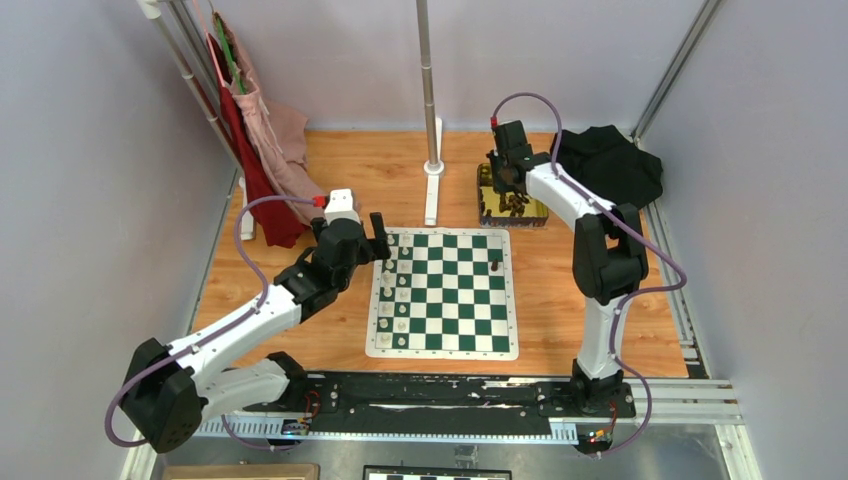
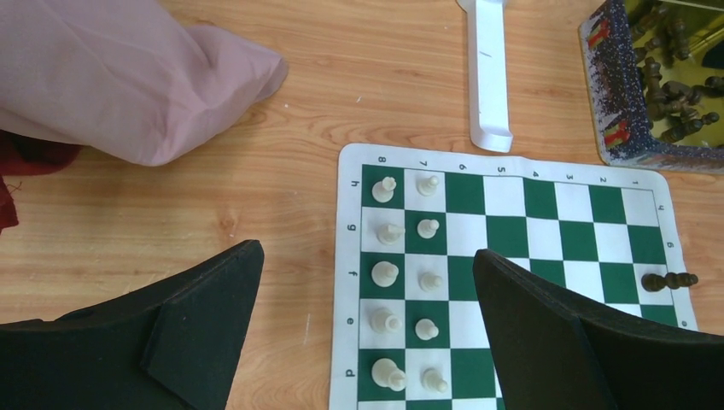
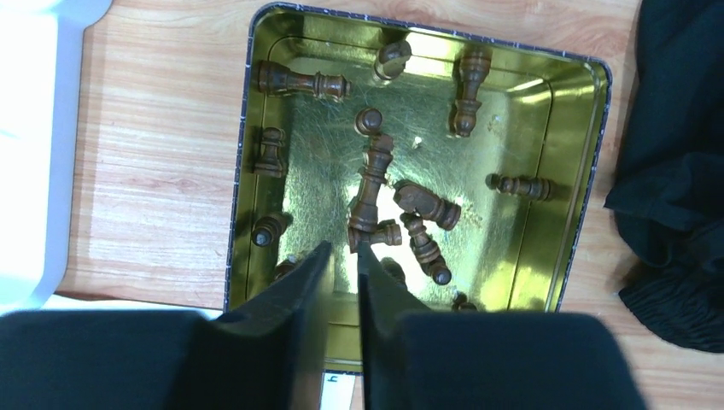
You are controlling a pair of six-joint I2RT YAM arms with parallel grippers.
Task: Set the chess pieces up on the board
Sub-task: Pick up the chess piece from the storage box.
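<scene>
Nearest to me were the matte black, wedge-shaped jaws of the right gripper [image 3: 344, 249], hanging over the shiny gold tin [image 3: 521, 265]. They stood only slightly apart, with a thin slit between them, and nothing was caught in it. Inside that rectangular tin the dark brown chess pieces [image 3: 371, 184] lay scattered, mostly on their sides, on the scratched metal (one lay just beside the fingertips). The left gripper [image 2: 367, 252] was spread wide and empty above the board [image 2: 508, 235], a flat mat of green and white squares on the grainy wooden table [image 2: 256, 196]. Cream pieces [image 2: 386, 275] stood in two files at one edge of it. One single dark piece [image 2: 668, 281] was on a square at the opposite edge; upright or fallen, I could not tell. Soft pink cloth [image 2: 128, 77] hung near the board's corner.
</scene>
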